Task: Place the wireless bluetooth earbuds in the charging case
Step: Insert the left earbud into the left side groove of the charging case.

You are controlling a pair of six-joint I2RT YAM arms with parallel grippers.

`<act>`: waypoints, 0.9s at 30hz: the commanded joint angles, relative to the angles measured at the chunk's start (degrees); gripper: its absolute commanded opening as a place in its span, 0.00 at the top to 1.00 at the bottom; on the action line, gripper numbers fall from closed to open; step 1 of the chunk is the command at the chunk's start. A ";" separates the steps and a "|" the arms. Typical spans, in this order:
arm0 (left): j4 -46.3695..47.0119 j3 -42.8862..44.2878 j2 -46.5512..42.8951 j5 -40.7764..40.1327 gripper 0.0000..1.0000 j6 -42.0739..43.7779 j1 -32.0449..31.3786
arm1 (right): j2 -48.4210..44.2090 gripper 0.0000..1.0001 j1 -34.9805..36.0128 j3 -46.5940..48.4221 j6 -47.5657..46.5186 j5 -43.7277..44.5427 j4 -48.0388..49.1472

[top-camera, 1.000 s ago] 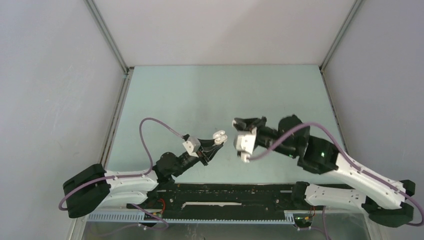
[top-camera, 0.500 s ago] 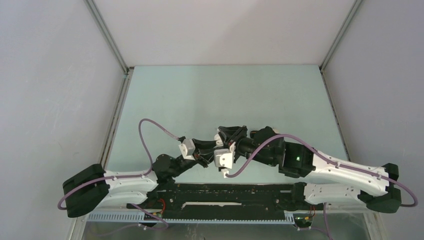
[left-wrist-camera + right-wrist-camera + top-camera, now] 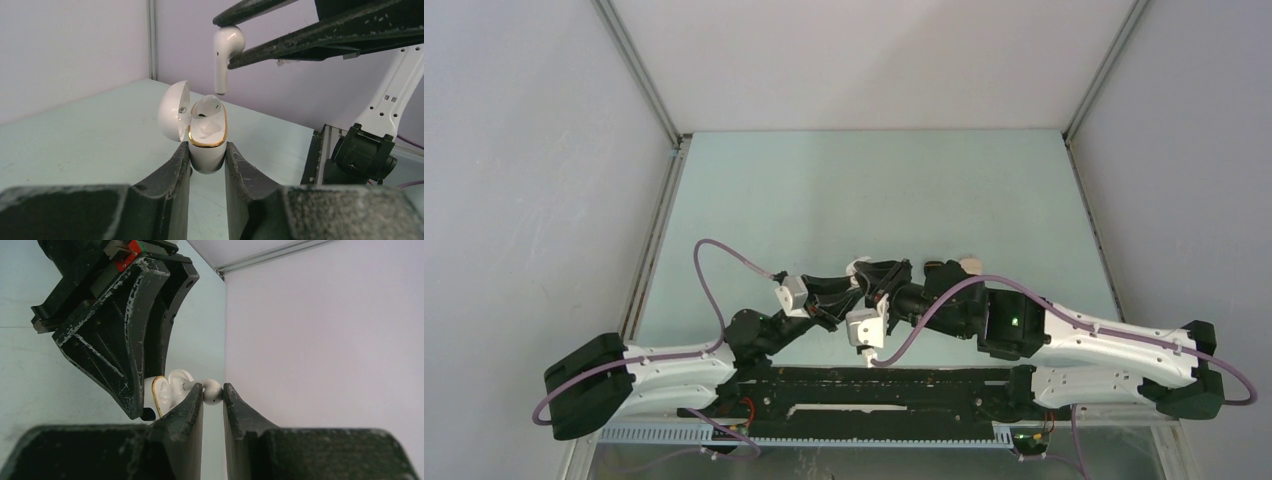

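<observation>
One white earbud [image 3: 223,52] hangs stem-down just above the open charging case [image 3: 209,159], its head pinched between the jaws of the right gripper [image 3: 212,391]. A second earbud [image 3: 206,106] sits in the gold-rimmed case, whose lid [image 3: 172,111] is tipped back. The left gripper [image 3: 206,150] clamps the case body upright between its two fingers, clear of the table [image 3: 874,180].

This looks like the insertion step for the last of the pair. The next move appears to call for a short, straight descent with the stem lined up over the free well, which the seated bud partly hides, and then a release while the left arm holds the case steady.

Both arms reach inward from their bases and meet well above the near middle of the table, with the right fingers crossing almost level above the case. A dark item [image 3: 937,266] and a pale item [image 3: 969,264] lie just beyond the right arm, too small to identify.
</observation>
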 commanded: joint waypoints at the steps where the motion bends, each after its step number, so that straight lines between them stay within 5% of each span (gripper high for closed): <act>1: 1.47 -0.53 -0.88 -1.87 1.00 1.72 -0.31 | -0.02 1.00 0.89 -0.60 0.01 1.56 0.07; 27: 2.27 -0.38 -0.29 0.09 1.00 1.59 -0.31 | 1.41 1.00 1.79 -5.10 -2.67 4.63 6.49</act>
